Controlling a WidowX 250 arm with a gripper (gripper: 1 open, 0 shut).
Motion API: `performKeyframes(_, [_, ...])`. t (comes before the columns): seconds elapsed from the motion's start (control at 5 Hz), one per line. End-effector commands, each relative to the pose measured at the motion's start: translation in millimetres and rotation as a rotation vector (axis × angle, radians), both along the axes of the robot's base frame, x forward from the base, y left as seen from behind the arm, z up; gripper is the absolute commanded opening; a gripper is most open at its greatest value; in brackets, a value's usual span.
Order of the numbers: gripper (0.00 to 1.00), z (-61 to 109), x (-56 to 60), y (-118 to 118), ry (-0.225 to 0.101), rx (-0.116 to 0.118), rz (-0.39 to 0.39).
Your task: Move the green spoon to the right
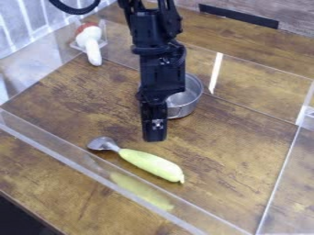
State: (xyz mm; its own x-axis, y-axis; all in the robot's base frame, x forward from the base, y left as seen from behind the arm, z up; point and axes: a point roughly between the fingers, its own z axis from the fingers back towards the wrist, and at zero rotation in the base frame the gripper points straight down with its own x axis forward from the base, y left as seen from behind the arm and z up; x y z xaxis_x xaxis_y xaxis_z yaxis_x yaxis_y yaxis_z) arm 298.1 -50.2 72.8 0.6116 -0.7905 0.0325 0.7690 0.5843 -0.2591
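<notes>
The brown wooden tabletop (240, 147) is filling most of the view, its grain showing in fine streaks. The black robot arm (145, 57) is reaching down from the top edge over the middle of the table, with a black cable (81, 10) looping out at its upper left. A clear, glassy-looking strip (73, 150) is running diagonally across the lower left of the table and passing toward the bottom of the view. The round steel pot (185, 95) is sitting on the table just beyond the arm, the arm partly covering its left side. The black gripper (154, 134) is pointing down, its jaws closed together, and is hovering near the green spoon and apart from it. The green spoon (152, 165) is lying on the table in the lower middle of the view, nearer the camera than the pot; its thick yellow-green handle is slanting toward the lower right, and its small grey metal bowl end (103, 143) is pointing toward the upper left. A white object with an orange-red patch (90, 44) is resting near the upper left corner, well apart from the spoon
</notes>
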Motion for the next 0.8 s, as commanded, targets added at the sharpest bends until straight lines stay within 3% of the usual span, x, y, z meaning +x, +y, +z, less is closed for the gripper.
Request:
performKeyframes(0.0, [0.0, 12.7, 7.8, 2.4, -0.039, -0.006, 0.012])
performKeyframes(0.6, [0.0, 12.9, 8.2, 1.1, -0.023, -0.009, 0.016])
